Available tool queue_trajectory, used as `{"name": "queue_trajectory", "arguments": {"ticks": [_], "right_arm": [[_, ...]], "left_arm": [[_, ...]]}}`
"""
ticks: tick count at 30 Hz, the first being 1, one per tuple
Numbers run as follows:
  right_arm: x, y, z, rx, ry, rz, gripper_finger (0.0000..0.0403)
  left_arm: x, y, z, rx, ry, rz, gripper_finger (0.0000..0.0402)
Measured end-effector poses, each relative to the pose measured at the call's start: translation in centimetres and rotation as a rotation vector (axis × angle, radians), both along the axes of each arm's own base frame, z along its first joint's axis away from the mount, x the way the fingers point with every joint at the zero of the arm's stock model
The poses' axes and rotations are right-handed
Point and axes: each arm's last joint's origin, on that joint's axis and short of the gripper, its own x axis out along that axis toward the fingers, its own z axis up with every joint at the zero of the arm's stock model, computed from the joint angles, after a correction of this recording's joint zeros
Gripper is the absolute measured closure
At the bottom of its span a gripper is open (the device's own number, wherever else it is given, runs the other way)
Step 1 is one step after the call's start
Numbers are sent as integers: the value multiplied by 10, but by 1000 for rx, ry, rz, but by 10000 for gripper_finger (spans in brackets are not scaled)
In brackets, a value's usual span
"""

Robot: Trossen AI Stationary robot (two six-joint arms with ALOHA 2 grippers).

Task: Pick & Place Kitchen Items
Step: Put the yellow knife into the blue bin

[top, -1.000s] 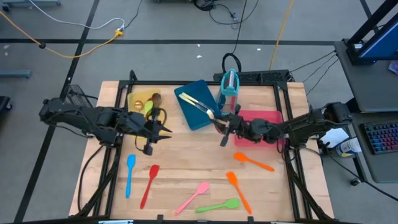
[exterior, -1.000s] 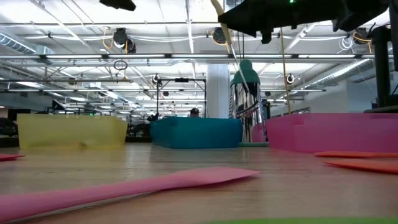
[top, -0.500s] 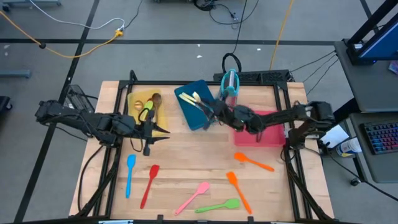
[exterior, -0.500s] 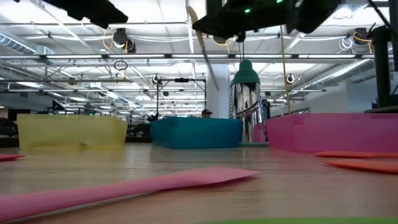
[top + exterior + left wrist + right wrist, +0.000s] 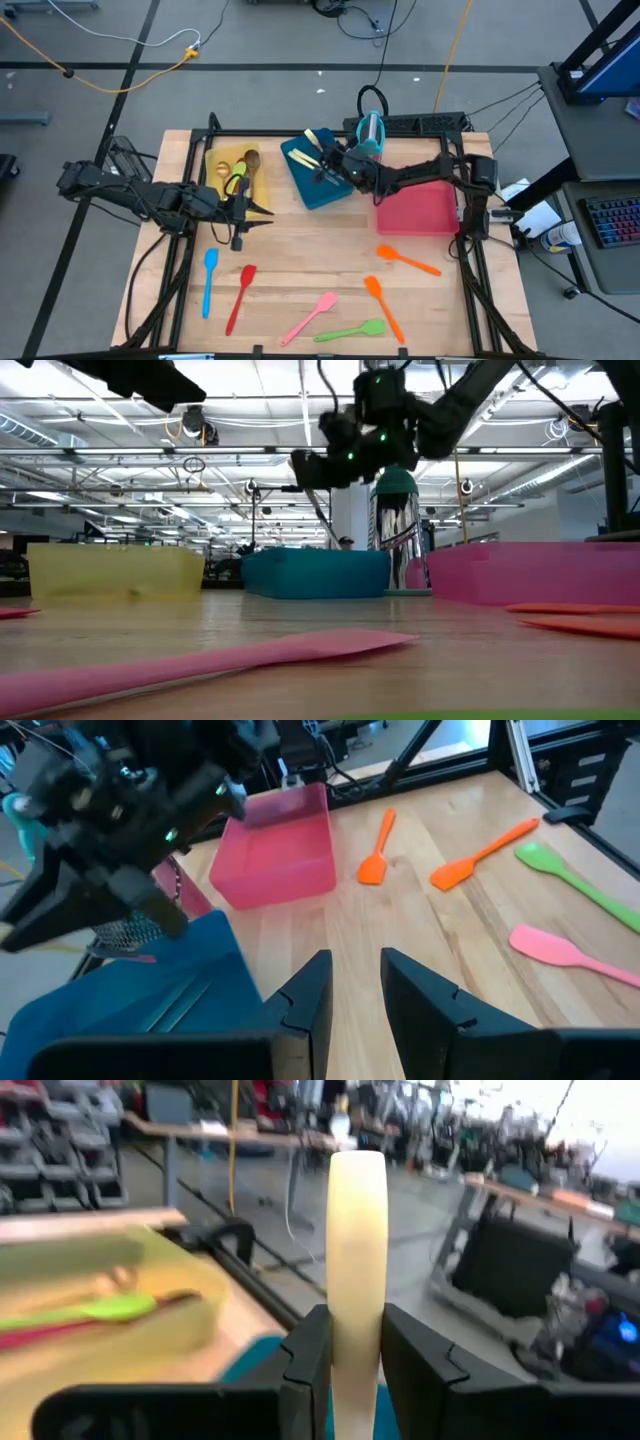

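My right gripper [image 5: 330, 157] reaches from the right over the blue tray [image 5: 312, 185] and is shut on a cream-handled utensil [image 5: 313, 138]. Another cream-handled utensil [image 5: 300, 156] lies in that tray. My left gripper [image 5: 266, 207] hovers just right of the yellow tray [image 5: 215, 165]; its fingers stand narrowly open over bare wood with nothing between them [image 5: 355, 985]. The yellow tray holds a green utensil [image 5: 236, 181] and a wooden spoon [image 5: 249, 160]. A blue spoon [image 5: 208, 280], red spatula [image 5: 240, 297], pink spatula [image 5: 310, 317], green spoon [image 5: 352, 331] and two orange utensils [image 5: 383, 305] lie on the table. My right gripper pinches the utensil's cream handle [image 5: 356, 1295] between its two fingers. The fingers come about level from the table's right. The handle's rounded free end [image 5: 357, 1170] sticks out past the fingertips toward the far left. The utensil is lifted clear above the blue tray; its other end is hidden.
A red tray [image 5: 420, 212] lies right of the blue one. An upright teal holder [image 5: 369, 135] stands at the far edge, close behind my right arm. The near half of the table holds the scattered utensils; bare wood lies in the middle.
My right gripper has swung from beside the red tray toward the table's far left, carrying the cream-handled utensil over the blue tray and sinking a little. My left gripper has stayed about where it was.
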Motion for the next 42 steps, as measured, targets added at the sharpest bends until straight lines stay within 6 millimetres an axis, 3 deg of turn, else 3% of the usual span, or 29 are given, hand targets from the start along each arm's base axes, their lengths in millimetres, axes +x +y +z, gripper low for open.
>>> {"name": "queue_trajectory", "arguments": {"ticks": [6, 11, 16, 20, 24, 35, 42], "right_arm": [[-3, -23, -15, 31, 54, -52, 337], [-5, -28, -20, 41, 81, -62, 337], [-4, -25, -30, 106, 98, 53, 337], [-6, -25, -37, 226, 100, 25, 337], [-9, -26, -43, 248, 182, -8, 337], [-9, -26, -44, 264, 189, 58, 337], [-2, 0, -47, 164, 321, 84, 337]], "left_arm": [[0, 0, -1, 2, 11, 0, 309], [0, 0, -1, 2, 13, 0, 309], [-1, 0, -2, 3, 17, 0, 309], [-1, 0, -2, 3, 20, 1, 309], [-1, 0, -3, 2, 27, 2, 309], [-1, 0, -3, 2, 29, 2, 309], [-1, 0, -3, 5, 32, 1, 309]]}}
